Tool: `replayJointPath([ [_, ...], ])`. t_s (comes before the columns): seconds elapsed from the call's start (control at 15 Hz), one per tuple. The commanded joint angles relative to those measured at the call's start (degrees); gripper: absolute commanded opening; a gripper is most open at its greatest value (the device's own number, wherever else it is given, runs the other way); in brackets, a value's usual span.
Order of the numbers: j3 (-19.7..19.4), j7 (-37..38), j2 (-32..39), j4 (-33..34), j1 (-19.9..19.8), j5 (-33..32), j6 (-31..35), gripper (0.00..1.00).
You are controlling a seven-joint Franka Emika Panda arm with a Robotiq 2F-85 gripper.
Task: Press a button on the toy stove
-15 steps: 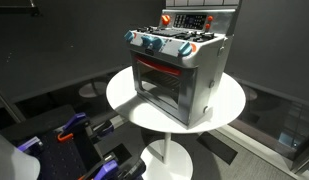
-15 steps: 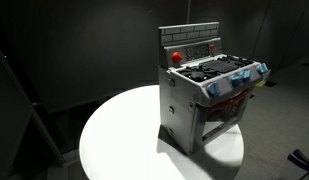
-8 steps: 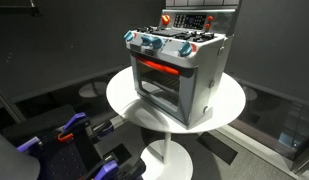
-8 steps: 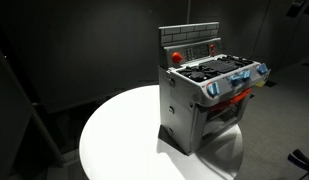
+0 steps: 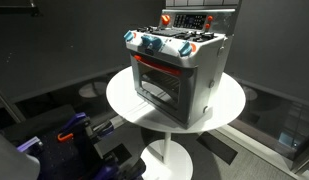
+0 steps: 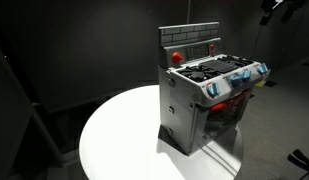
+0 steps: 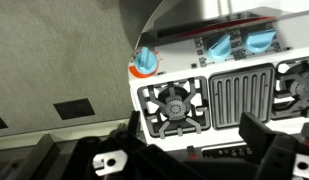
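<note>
Here, the pincer (image 7: 184, 150) is seen spread wide above the toy stove (image 7: 224, 95), which is set on the round white bench (image 5: 119, 95).

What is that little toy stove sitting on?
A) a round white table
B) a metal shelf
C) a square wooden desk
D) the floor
A: in an exterior view the toy stove stands on a round white table, whose curved edge shows all around the stove's base.
</note>
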Motion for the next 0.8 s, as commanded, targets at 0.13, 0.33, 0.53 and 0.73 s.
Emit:
replayJointPath([
  [0.13, -1.2, 4.9, 7.6, 8.5, -0.1, -2.9, -2.7, 1.0],
  [0.33, -2.1, 3.5, 7.0, 6.5, 0.7, -1.8, -1.1, 1.0],
  [0.53, -2.2, 3.6, 7.2, 7.4, 0.7, -1.8, -1.8, 1.0],
  [0.73, -2.2, 3.7, 7.2, 7.4, 0.7, -1.8, -1.9, 1.0],
])
